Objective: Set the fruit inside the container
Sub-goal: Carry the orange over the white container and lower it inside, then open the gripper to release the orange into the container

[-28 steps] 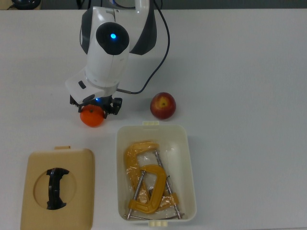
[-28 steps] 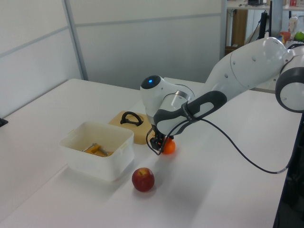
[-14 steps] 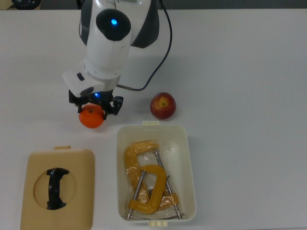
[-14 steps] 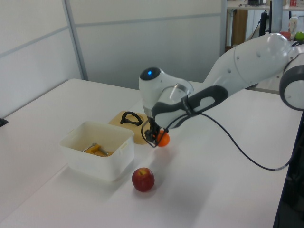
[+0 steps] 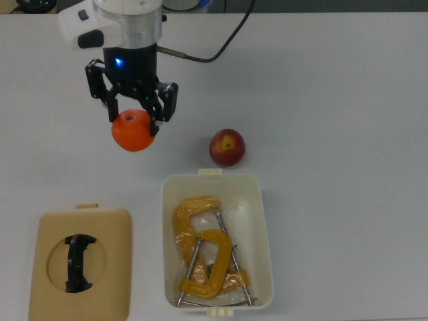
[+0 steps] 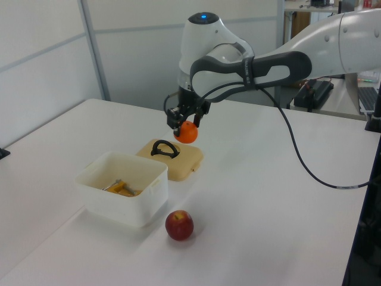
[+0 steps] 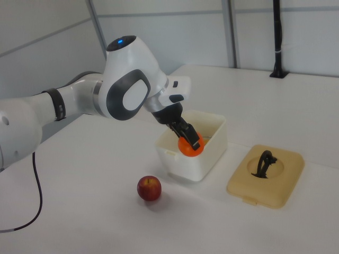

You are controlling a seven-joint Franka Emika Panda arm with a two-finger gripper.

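Note:
My gripper (image 5: 133, 122) (image 6: 186, 124) (image 7: 189, 143) is shut on the bright orange fruit (image 5: 133, 132) (image 6: 187, 133) (image 7: 189, 148) and holds it well above the table. The dark red apple (image 5: 227, 148) (image 6: 179, 225) (image 7: 149, 188) rests on the table just outside the short end of the cream-white container (image 5: 262, 221) (image 6: 140, 199) (image 7: 186, 165). In the top view the held orange hangs up and to the left of the container.
Yellow-orange C-clamps (image 5: 204, 254) (image 6: 121, 188) lie inside the container. A flat tan lid (image 5: 114, 231) (image 6: 184, 164) (image 7: 280, 185) with a black handle lies on the table beside it. The arm's black cable (image 5: 227, 37) trails over the table behind.
The gripper has risen from the table with the orange in its grasp. The apple, container and lid have not moved.

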